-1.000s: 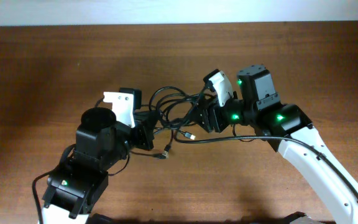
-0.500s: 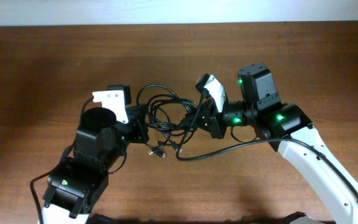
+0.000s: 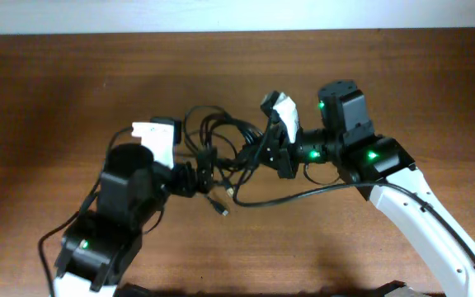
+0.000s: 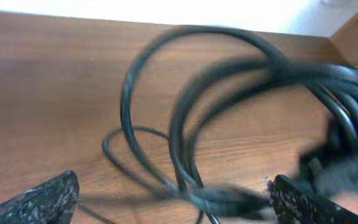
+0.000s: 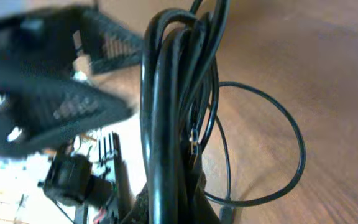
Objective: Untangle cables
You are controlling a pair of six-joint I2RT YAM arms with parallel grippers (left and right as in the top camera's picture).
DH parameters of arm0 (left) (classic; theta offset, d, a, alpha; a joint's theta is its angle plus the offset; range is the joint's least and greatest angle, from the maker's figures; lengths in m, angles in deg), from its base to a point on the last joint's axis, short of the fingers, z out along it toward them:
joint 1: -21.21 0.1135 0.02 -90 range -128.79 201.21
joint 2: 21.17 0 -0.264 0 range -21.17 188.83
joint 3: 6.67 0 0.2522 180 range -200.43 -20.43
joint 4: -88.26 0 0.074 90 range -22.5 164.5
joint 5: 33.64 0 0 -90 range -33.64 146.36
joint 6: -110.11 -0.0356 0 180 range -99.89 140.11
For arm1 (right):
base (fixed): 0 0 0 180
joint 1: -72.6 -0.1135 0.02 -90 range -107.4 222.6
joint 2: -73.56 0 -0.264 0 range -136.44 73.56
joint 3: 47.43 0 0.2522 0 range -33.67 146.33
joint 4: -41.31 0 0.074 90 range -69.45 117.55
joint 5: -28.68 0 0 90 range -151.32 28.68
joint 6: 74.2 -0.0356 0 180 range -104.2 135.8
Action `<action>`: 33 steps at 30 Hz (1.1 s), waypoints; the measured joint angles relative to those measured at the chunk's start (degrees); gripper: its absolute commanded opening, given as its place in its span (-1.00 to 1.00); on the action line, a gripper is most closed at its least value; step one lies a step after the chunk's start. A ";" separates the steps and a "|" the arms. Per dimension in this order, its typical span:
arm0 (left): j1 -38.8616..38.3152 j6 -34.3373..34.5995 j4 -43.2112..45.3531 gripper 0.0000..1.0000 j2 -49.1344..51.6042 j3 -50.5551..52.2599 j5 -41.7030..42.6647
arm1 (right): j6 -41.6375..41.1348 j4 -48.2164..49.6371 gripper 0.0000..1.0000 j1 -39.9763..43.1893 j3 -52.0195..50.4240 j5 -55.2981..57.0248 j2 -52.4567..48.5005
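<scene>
- counter (image 3: 56, 82): brown wood, takes up the whole overhead view; pale wall strip along the far edge.
- right arm (image 3: 402, 206): white link comes in from the lower right, black wrist with green lights, pointing left toward mid-counter.
- left arm (image 3: 114, 214): black, comes in from the lower left, wrist pointing right. The 2 wrists face each other, close together.
- cables (image 3: 221, 136): thin black cords in overlapping loops, mid-counter, right between the 2 hands. The tangle looks lifted on the right side, lying lower toward the left. 1 strand trails off right, over the right arm.
- right hand (image 3: 264, 157): pressed together, pinching the cables. In the right wrist view several strands rise as a tight bundle (image 5: 179, 93) from the bottom of the frame; the grip point itself is hidden below the edge. 1 thin loop hangs in the air to the right of the bundle.
- left hand (image 4: 173, 199): spread wide, fingers (image 4: 42, 199) far apart at the frame corners, holding nothing. Cable loops sit just ahead of it and a blurred strand crosses the gap; can't tell if it touches either finger.
- plug (image 3: 219, 208): small connector end hanging in the air just below the tangle, a 2nd one close beside it.
</scene>
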 measured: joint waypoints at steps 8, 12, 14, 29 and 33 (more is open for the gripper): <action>0.00 -20.96 -2.36 0.98 -2.93 0.00 15.41 | -19.19 7.72 -0.92 0.00 0.00 0.11 0.00; 0.00 -27.19 -2.69 0.99 -2.82 0.00 17.31 | -21.00 8.74 -0.92 0.00 0.00 -3.13 0.00; 0.00 -27.96 -2.69 0.85 -1.86 0.00 17.46 | -21.20 10.36 -0.92 0.00 0.00 -5.57 0.00; 0.00 -29.31 -1.25 0.50 1.42 0.00 21.79 | -21.42 10.60 -0.84 0.00 0.00 -9.22 -0.04; 0.00 -29.55 -1.22 0.29 1.42 0.00 22.49 | -21.44 10.62 -0.91 0.00 0.00 -10.14 -0.04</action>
